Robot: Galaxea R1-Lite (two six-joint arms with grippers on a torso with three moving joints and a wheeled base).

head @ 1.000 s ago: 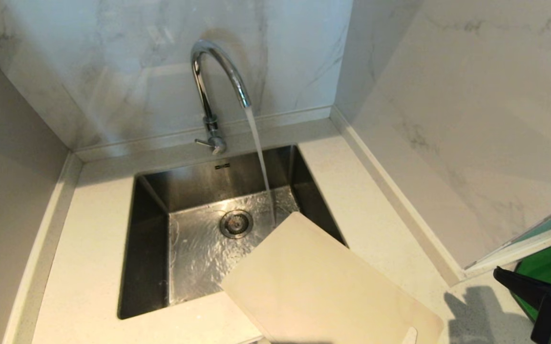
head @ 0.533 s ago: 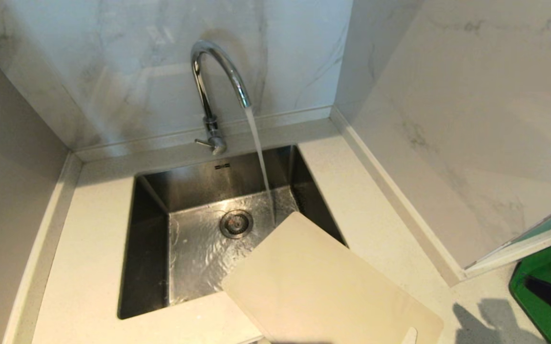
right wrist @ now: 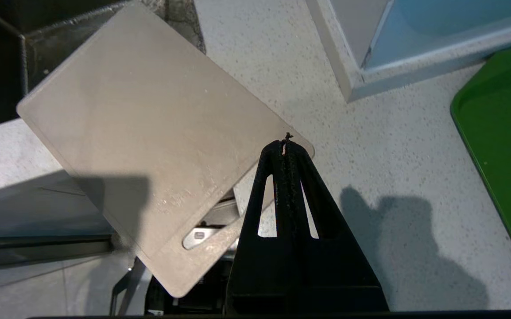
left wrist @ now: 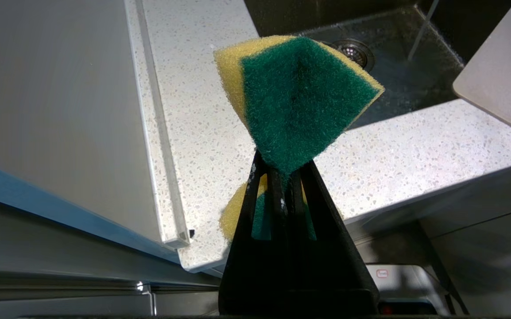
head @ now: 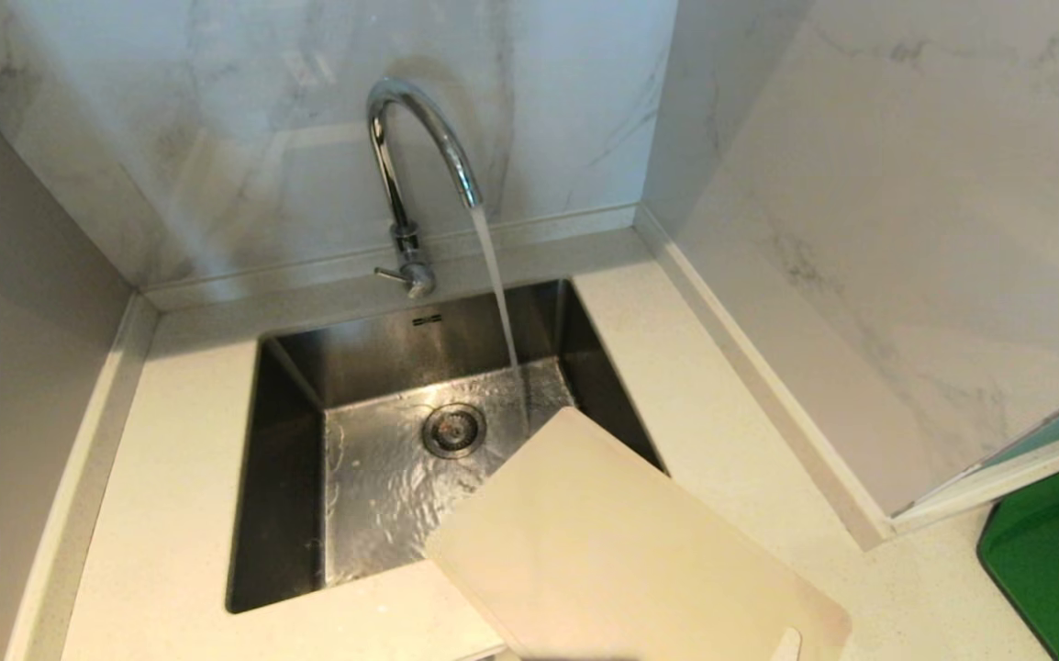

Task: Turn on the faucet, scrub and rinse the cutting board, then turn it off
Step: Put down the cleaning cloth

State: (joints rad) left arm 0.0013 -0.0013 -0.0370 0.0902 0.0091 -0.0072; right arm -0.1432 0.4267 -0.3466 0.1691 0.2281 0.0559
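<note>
Faucet: stood at the back edge of the sink, water running from its spout down to the sink floor near the drain; side lever at its base.

Cutting board: lay flat across the sink's near right corner, one rounded corner overhanging the basin just beside the falling water, the rest on the countertop and out past its front edge; handle slot at the overhanging near end.

Left gripper: clenched on a yellow-and-green sponge, held in front of the countertop's edge, left of the sink.

Right gripper: fingers pressed together, grasping nothing, above the board's near right corner; whether it touched the board could not be told.

Green mat: on the countertop, far right, well apart from the board.
</note>
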